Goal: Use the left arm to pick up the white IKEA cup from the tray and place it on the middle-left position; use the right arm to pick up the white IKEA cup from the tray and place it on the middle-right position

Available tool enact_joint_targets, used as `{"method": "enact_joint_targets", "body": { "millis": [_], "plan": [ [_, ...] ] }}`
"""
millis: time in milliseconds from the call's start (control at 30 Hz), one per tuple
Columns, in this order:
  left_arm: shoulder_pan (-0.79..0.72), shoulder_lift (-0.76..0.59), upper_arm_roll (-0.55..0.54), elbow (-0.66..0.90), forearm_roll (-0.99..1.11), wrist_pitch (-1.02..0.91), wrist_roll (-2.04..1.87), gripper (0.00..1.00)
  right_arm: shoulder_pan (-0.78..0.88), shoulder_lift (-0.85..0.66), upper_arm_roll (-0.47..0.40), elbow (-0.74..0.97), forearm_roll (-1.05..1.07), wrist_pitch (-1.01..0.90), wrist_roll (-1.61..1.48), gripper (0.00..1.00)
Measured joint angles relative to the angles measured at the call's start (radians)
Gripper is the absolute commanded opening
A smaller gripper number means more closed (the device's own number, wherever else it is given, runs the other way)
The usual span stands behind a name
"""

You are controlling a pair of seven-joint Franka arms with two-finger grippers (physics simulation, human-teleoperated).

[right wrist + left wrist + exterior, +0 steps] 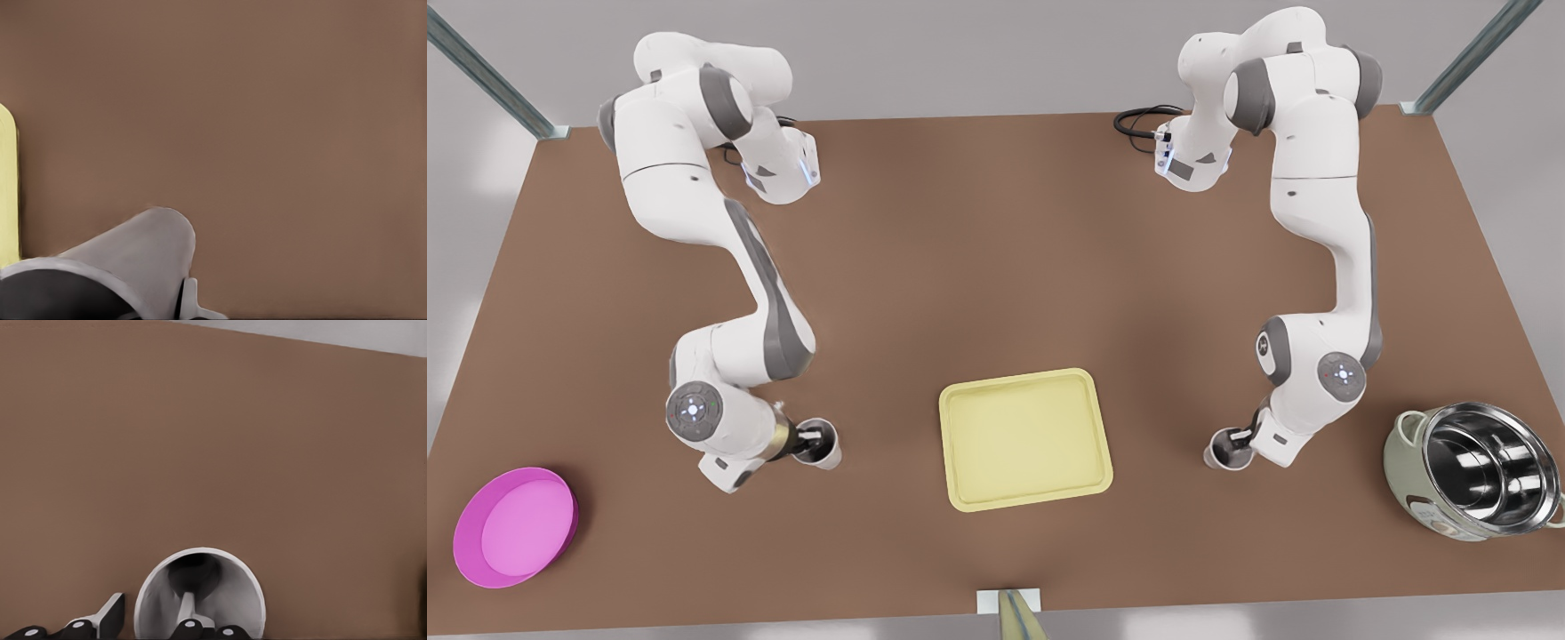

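Open around one white cup's wall, the left gripper (811,438) stands left of the tray (951,418); the right gripper (1238,439) pinches another cup (1224,452) on the tray's other side.

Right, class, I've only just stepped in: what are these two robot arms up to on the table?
Each arm has its gripper at a white cup off to one side of the pale yellow tray, which now has no cups on it. The left gripper, on the front view's left, is open around the rim of its white cup, one finger inside. The right gripper, on the front view's right, grips the other white cup. A pink bowl and a steel pot sit apart, untouched.
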State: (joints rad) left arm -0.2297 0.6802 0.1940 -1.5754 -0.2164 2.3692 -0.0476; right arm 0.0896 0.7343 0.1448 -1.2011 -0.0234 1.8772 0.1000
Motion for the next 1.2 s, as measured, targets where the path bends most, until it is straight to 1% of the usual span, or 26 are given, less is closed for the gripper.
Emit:
{"method": "enact_joint_targets", "body": {
  "millis": [67, 133, 200, 233, 267, 333, 367, 433, 500, 533, 567, 600, 633, 800, 833, 867, 900, 933, 967, 1033, 1100, 1133, 1200],
  "plan": [
    [-0.003, -0.032, 0.002, 0.004, 0.006, -0.006, 0.042, 1.0, -0.058, 0.031, 0.0, 0.0, -0.002, -0.024, -0.061, 0.0],
    [-0.005, -0.113, 0.003, 0.05, 0.057, -0.062, 0.067, 1.0, -0.097, 0.067, -0.001, 0.0, -0.004, -0.039, -0.12, 0.0],
    [-0.005, -0.157, 0.005, 0.18, 0.1, -0.188, 0.078, 1.0, -0.112, 0.094, -0.003, 0.0, -0.006, -0.041, -0.172, 0.0],
    [-0.005, -0.195, 0.001, 0.213, 0.115, -0.266, 0.076, 1.0, -0.114, 0.104, -0.005, 0.0, -0.007, -0.039, -0.195, 0.0],
    [-0.005, -0.25, -0.003, 0.211, 0.118, -0.335, 0.074, 1.0, -0.115, 0.109, -0.007, 0.0, -0.007, -0.036, -0.218, 0.0],
    [-0.004, -0.438, -0.013, 0.001, 0.094, -0.386, 0.069, 1.0, -0.114, 0.119, -0.008, 0.001, -0.009, -0.026, -0.259, 0.0],
    [-0.004, -0.481, -0.017, -0.061, 0.086, -0.397, 0.068, 1.0, -0.114, 0.123, -0.008, 0.001, -0.009, -0.019, -0.278, 0.0],
    [-0.006, -0.513, -0.021, -0.11, 0.076, -0.416, 0.064, 1.0, -0.113, 0.133, -0.008, 0.001, -0.009, -0.005, -0.313, 0.0],
    [-0.007, -0.521, -0.022, -0.123, 0.07, -0.43, 0.061, 1.0, -0.113, 0.142, -0.008, 0.001, -0.01, 0.008, -0.344, 0.0],
    [-0.007, -0.523, -0.022, -0.125, 0.068, -0.436, 0.06, 1.0, -0.112, 0.144, -0.008, 0.001, -0.011, 0.014, -0.358, 0.06],
    [-0.007, -0.523, -0.022, -0.126, 0.067, -0.441, 0.058, 1.0, -0.112, 0.145, -0.007, 0.001, -0.014, 0.019, -0.37, 0.2],
    [-0.007, -0.524, -0.022, -0.126, 0.068, -0.446, 0.057, 1.0, -0.111, 0.146, -0.008, 0.001, -0.018, 0.023, -0.381, 0.31],
    [-0.007, -0.524, -0.022, -0.126, 0.071, -0.449, 0.056, 1.0, -0.111, 0.146, -0.008, 0.001, -0.022, 0.027, -0.391, 0.35],
    [-0.007, -0.522, -0.022, -0.127, 0.082, -0.461, 0.051, 1.0, -0.112, 0.146, -0.008, 0.002, -0.029, 0.037, -0.434, 0.36],
    [-0.007, -0.522, -0.023, -0.127, 0.082, -0.462, 0.05, 1.0, -0.112, 0.145, -0.008, 0.003, -0.03, 0.038, -0.441, 0.41],
    [-0.007, -0.521, -0.022, -0.126, 0.083, -0.463, 0.049, 1.0, -0.112, 0.143, -0.008, 0.009, -0.031, 0.039, -0.448, 0.49],
    [-0.007, -0.521, -0.023, -0.126, 0.084, -0.464, 0.048, 1.0, -0.112, 0.14, -0.007, 0.014, -0.031, 0.04, -0.454, 0.54],
    [-0.007, -0.521, -0.022, -0.125, 0.084, -0.465, 0.047, 1.0, -0.112, 0.131, -0.007, 0.017, -0.031, 0.04, -0.461, 0.61],
    [-0.007, -0.522, -0.022, -0.125, 0.084, -0.465, 0.046, 1.0, -0.112, 0.114, -0.007, 0.018, -0.031, 0.039, -0.466, 0.65],
    [-0.007, -0.523, -0.023, -0.125, 0.085, -0.467, 0.045, 1.0, -0.112, 0.046, -0.006, 0.019, -0.031, 0.026, -0.477, 0.76],
    [-0.007, -0.524, -0.023, -0.125, 0.085, -0.468, 0.043, 1.0, -0.112, -0.073, 0.003, 0.019, -0.027, -0.023, -0.482, 0.89],
    [-0.007, -0.524, -0.023, -0.125, 0.086, -0.468, 0.042, 1.0, -0.112, -0.132, 0.009, 0.018, -0.025, -0.06, -0.476, 1.0],
    [-0.007, -0.524, -0.023, -0.125, 0.086, -0.468, 0.041, 1.0, -0.115, -0.222, 0.014, 0.018, 0.009, -0.126, -0.458, 1.0]
  ]
}}
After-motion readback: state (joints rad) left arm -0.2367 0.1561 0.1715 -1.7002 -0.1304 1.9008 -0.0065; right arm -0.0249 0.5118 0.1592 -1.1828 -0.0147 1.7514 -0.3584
